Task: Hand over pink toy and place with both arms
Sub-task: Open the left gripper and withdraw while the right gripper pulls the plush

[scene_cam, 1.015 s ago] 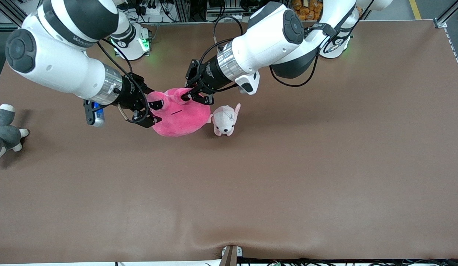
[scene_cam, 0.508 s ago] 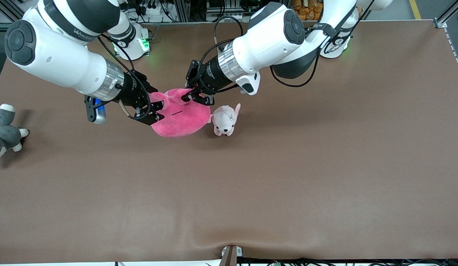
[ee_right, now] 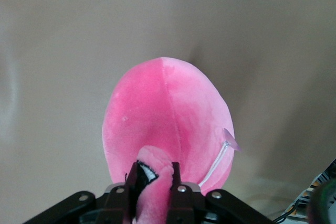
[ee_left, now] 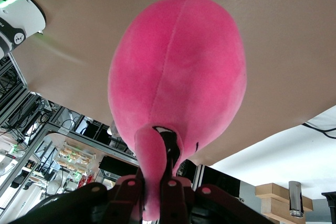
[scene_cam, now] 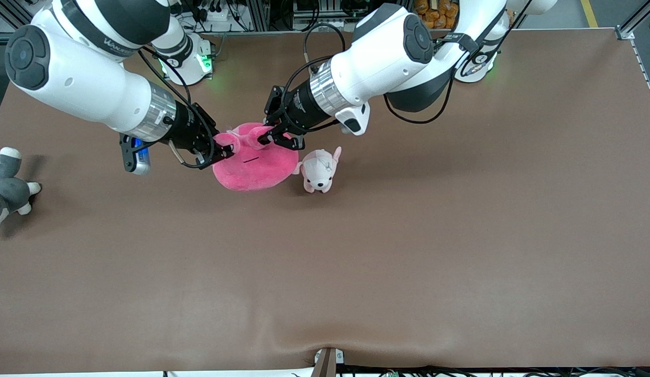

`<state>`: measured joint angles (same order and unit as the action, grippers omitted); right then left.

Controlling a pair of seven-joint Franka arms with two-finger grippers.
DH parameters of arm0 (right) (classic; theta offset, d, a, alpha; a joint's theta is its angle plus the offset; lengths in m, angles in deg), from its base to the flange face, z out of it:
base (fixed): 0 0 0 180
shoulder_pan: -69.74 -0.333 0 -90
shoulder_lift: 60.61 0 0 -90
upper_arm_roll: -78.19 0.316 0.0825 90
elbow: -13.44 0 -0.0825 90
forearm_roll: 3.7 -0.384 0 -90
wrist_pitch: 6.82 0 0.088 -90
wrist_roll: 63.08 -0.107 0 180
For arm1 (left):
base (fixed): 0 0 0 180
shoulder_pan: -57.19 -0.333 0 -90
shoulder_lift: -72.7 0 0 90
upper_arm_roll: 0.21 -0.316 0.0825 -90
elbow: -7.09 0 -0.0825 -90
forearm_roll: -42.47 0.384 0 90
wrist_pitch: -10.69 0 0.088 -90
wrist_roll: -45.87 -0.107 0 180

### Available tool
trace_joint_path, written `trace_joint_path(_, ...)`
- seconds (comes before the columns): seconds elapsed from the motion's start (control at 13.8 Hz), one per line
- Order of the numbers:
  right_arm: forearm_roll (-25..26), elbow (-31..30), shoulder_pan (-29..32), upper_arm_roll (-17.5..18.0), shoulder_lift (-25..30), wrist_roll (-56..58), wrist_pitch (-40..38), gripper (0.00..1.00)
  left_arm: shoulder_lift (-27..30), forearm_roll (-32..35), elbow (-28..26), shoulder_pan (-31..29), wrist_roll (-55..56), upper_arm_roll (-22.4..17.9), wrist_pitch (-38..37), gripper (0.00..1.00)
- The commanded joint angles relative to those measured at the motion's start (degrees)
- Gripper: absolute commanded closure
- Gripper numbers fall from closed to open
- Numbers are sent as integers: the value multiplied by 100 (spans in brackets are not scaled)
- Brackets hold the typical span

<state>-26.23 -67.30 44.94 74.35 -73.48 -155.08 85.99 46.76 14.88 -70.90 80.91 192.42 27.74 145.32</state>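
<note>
The pink toy point(scene_cam: 256, 166), a round hot-pink plush, hangs between both grippers near the robots' side of the table. My left gripper point(scene_cam: 268, 137) is shut on a stubby protrusion at the toy's top; in the left wrist view the toy point(ee_left: 178, 77) swells out past that gripper point(ee_left: 155, 184). My right gripper point(scene_cam: 221, 150) is closing on a fold at the toy's edge toward the right arm's end. The right wrist view shows the toy point(ee_right: 168, 108) with a black-and-white eye patch in that gripper point(ee_right: 153, 179). Whether the toy's underside touches the table I cannot tell.
A small pale pink-and-white puppy plush point(scene_cam: 319, 170) lies right beside the pink toy, toward the left arm's end. A grey-and-white plush animal point(scene_cam: 6, 189) lies at the table edge at the right arm's end. The brown table point(scene_cam: 356, 262) stretches toward the front camera.
My right gripper is closing from wide open onto the toy's edge. The left gripper has kept its grip and place.
</note>
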Motion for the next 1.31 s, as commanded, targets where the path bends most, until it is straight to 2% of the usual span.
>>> trace_joint_path(0.0, -77, 67, -17, -46, 13, 119, -79, 100, -43, -105, 126, 10, 92, 0, 36, 100)
trace_joint_path(0.22, -77, 67, 1, -46, 4, 146, -88, 100, -43, -105, 117, -34, 75, 0, 36, 100)
trace_joint_path(0.29, -77, 67, 10, -46, 4, 146, -88, 100, -43, -105, 117, -51, 66, 0, 36, 74)
trace_joint_path(0.36, -77, 67, 27, -46, 13, 207, -88, 100, -17, -97, 117, -52, 57, 0, 27, 36)
trace_joint_path(0.44, -85, 67, 45, -46, 13, 295, -97, 100, 1, -53, 117, -52, 49, -9, -7, 5)
trace_joint_path(0.51, -94, 67, 54, -64, 13, 435, -167, 100, 27, -35, 126, -52, 31, -26, -25, 0)
trace_joint_path(0.73, -24, 67, 254, -99, 31, 1014, -500, 100, 255, 236, 126, -235, -39, -97, -278, 0)
trace_joint_path(0.94, 177, 76, 1070, -99, 83, 2505, -1141, 100, 493, 1148, 135, -490, -161, -88, -911, 0)
trace_joint_path(1.09, 423, 76, 1528, -99, 92, 3403, -1370, 100, 537, 1301, 135, -840, -783, -70, -1324, 0)
trace_joint_path(1.23, 853, 76, 1706, -99, 83, 4080, -1442, 100, 607, 1310, 135, -1227, -1617, -62, -1737, 0)
